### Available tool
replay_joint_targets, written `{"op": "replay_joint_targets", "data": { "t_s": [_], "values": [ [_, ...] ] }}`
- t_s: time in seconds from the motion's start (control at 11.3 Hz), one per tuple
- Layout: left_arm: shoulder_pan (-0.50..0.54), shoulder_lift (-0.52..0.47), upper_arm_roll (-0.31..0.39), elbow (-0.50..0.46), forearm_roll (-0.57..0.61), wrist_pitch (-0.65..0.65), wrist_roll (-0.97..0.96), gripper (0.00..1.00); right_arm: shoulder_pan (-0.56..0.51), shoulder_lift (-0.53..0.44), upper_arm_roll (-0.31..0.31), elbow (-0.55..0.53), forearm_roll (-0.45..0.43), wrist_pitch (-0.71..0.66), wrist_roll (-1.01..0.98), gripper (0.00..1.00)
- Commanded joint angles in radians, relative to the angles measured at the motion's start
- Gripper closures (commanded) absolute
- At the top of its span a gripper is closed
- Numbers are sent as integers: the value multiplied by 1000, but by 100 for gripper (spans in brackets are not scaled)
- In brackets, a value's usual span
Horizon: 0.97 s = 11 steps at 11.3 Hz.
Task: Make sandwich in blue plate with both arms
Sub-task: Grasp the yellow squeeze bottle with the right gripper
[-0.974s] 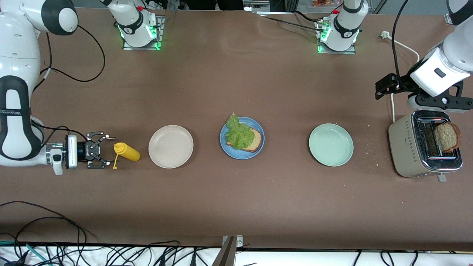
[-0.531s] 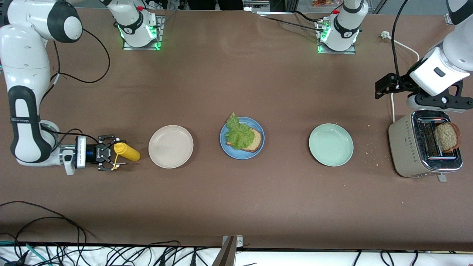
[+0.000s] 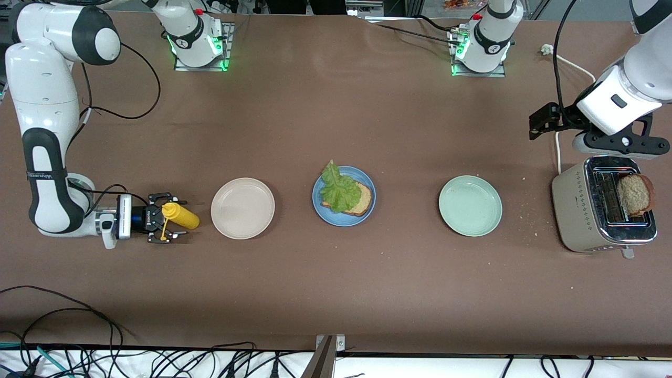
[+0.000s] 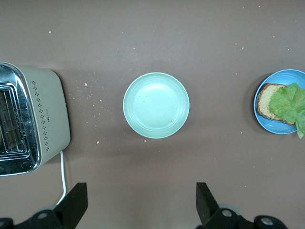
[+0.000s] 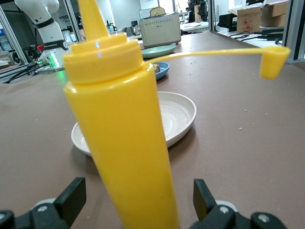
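Note:
The blue plate (image 3: 344, 223) sits mid-table and holds one brown bread slice (image 3: 363, 200) with a green lettuce leaf (image 3: 337, 188) on top. A second bread slice (image 3: 635, 195) stands in the toaster (image 3: 588, 215). My right gripper (image 3: 164, 224) is low at the table, open, its fingers on either side of the lower body of a yellow squeeze bottle (image 3: 184, 217) without touching it; the bottle fills the right wrist view (image 5: 124, 143). My left gripper (image 4: 141, 188) is open and empty, held high over bare table beside the toaster (image 4: 43, 119).
A cream-white plate (image 3: 242, 208) lies between the bottle and the blue plate. A pale green plate (image 3: 470, 206) lies between the blue plate and the toaster. The toaster's white cord (image 3: 557, 152) runs toward the bases. Crumbs lie around the toaster.
My right gripper has slid along the table toward the cream plate until its fingers stand around the bottle's lower body. The left arm has barely moved.

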Motion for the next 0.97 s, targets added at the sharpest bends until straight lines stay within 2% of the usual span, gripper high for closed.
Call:
{"op": "replay_joint_targets", "data": {
  "t_s": [0.0,0.09,0.18,0.27,0.35,0.62,0.89],
  "values": [
    [3,-6,1,14,-12,-20,-1,0,8,16,14,11,17,25,-11,22],
    [3,-6,1,14,-12,-20,-1,0,8,17,14,11,17,39,-12,41],
    [3,-6,-1,14,-12,-20,-1,0,8,17,17,11,16,42,-18,70],
    [3,-6,1,12,-12,-20,-3,0,15,19,26,14,14,53,-23,88],
    [3,-6,1,12,-12,-20,-3,0,18,17,29,12,16,76,-23,100],
    [3,-6,-1,12,-12,-20,-3,0,47,-18,28,12,-21,137,20,100],
    [3,-6,-1,12,-12,-20,-3,0,70,-106,29,6,-200,218,197,100]
  ]
}}
